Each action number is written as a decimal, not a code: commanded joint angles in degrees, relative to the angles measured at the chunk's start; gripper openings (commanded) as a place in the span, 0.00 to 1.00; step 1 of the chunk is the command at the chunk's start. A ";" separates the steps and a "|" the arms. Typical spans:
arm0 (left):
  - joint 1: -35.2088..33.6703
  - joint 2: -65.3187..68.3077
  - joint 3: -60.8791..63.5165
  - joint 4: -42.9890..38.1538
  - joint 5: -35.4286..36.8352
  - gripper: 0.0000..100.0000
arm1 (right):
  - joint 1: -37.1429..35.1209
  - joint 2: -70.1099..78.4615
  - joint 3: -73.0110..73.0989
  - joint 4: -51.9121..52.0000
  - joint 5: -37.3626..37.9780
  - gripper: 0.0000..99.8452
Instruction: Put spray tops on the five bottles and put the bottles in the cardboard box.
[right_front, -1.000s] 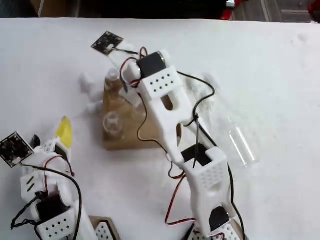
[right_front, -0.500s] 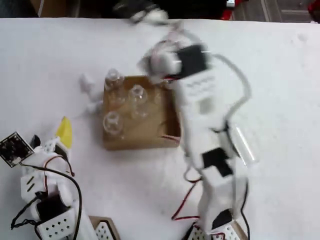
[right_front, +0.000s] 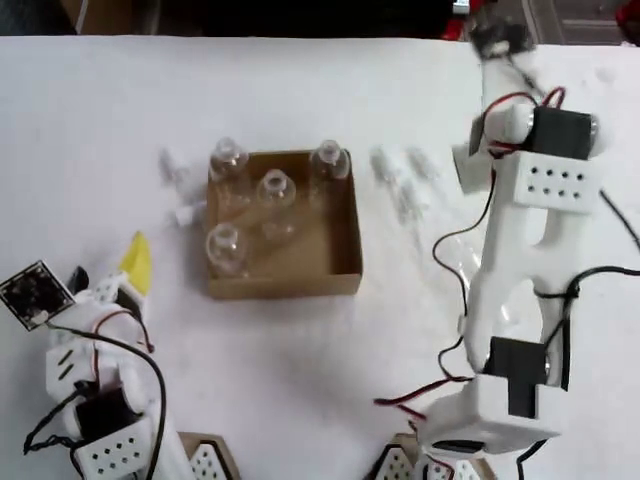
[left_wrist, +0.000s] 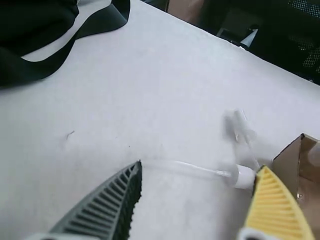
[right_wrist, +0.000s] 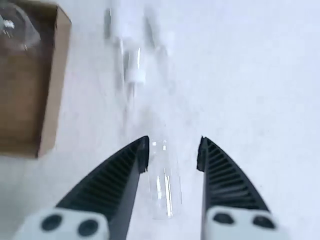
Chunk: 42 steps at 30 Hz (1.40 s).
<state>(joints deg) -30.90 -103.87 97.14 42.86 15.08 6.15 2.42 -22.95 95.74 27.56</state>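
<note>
Swung away from the cardboard box (right_front: 285, 285), the right hand (right_wrist: 172, 150) now hangs spread open, the lying bottle (right_wrist: 162, 187) on the table (right_wrist: 260, 75) directly between its fingers.

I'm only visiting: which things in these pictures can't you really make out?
The fifth bottle: in the high view the right arm covers most of it.
The spray tops right of the box: blurred in the high view, count unclear.
The box in the left wrist view: cut off by the edge.
</note>
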 joint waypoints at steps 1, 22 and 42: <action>0.66 -0.84 -0.18 0.44 -0.70 0.33 | 2.86 2.77 6.59 -6.29 3.34 0.13; 0.66 -0.84 -0.18 0.62 -3.60 0.33 | 3.03 24.22 4.92 -10.33 3.69 0.14; 0.66 -0.84 -0.18 0.62 -3.69 0.33 | 2.24 32.22 0.97 -10.59 8.35 0.16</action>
<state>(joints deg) -30.90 -103.87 97.14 42.86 12.18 8.35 34.77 -17.93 85.36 34.95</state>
